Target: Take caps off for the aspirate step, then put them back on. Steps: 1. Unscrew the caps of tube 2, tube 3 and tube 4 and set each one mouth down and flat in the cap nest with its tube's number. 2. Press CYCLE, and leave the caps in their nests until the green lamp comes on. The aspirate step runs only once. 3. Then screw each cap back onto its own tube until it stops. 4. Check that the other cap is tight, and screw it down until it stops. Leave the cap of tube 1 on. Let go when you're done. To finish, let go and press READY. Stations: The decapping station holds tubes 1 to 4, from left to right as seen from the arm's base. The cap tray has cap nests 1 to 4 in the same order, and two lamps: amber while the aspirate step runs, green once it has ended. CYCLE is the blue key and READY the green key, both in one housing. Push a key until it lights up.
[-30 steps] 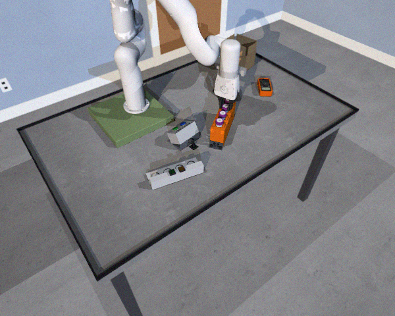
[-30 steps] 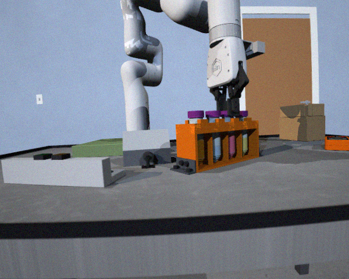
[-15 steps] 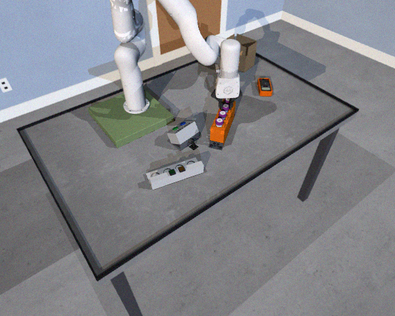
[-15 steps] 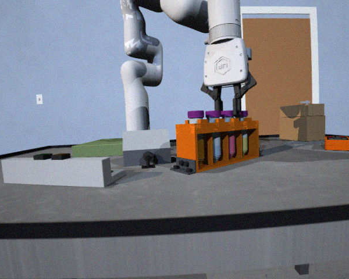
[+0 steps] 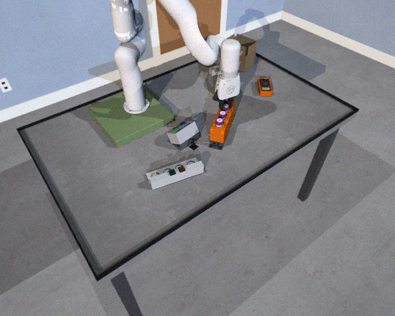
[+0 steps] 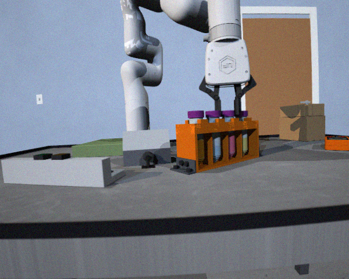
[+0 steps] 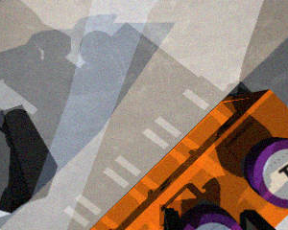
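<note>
The orange decapping station [image 5: 216, 132] [image 6: 187, 138] [image 7: 216, 144] holds four tubes, all with purple caps on. My gripper [image 5: 226, 105] [image 6: 227, 111] [image 7: 208, 223] stands upright over it and is shut on the cap of tube 2 [image 6: 228, 113] [image 7: 207, 220], which sits on its tube. The cap of tube 1 [image 7: 277, 172] [image 6: 244, 113] is beside it at the far end. The caps of tube 3 [image 5: 222, 114] [image 6: 213, 113] and tube 4 [image 5: 219, 122] [image 6: 195, 114] are towards the near end. The white cap tray [image 5: 191, 171] [image 6: 54, 173] has empty nests and dark lamps.
The grey key housing [image 5: 185, 135] [image 6: 146, 142] with the blue key [image 5: 182, 124] and green key [image 5: 174, 128] stands left of the station. An orange meter [image 5: 264, 86] [image 6: 338, 142] and a cardboard box [image 5: 247, 51] [image 6: 302, 122] lie behind. The arm stands on a green pad [image 5: 122, 124].
</note>
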`<state>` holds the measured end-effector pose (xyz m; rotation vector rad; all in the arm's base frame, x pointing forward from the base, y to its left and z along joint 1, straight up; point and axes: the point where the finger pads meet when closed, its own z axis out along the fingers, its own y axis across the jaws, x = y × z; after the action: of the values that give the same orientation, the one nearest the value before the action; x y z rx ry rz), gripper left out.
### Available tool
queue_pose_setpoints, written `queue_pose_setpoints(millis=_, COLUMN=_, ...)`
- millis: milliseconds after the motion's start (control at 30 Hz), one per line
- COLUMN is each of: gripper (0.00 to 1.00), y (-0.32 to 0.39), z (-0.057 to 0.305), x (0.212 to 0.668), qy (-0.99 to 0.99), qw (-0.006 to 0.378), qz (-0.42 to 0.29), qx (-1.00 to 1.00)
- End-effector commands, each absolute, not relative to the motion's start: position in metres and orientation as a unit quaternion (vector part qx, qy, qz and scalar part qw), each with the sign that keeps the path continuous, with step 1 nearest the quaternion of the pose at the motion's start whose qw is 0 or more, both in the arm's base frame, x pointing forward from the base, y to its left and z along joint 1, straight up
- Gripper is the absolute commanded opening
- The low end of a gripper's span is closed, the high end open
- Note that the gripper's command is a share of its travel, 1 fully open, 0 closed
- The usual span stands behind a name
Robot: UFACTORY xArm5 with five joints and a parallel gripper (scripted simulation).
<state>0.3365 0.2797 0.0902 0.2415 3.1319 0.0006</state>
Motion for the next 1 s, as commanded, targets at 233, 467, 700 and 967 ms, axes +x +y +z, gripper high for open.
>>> queue_pose_setpoints(millis=233, gripper=0.46, y=0.2803, z=0.0913, x=0.3373, qy=0.997, qw=0.001, qz=0.002, qx=0.074)
queue_pose_setpoints(millis=467, gripper=0.46, y=0.2803, z=0.0911, x=0.3373, qy=0.972, qw=0.0, qz=0.002, qx=0.235)
queue_pose_setpoints(millis=700, gripper=0.46, y=0.2803, z=0.0911, x=0.3373, qy=0.927, qw=0.0, qz=0.002, qx=0.375)
queue_pose_setpoints(millis=967, gripper=0.46, y=0.2803, z=0.0911, x=0.3373, qy=0.856, qw=0.0, qz=0.002, qx=0.517)
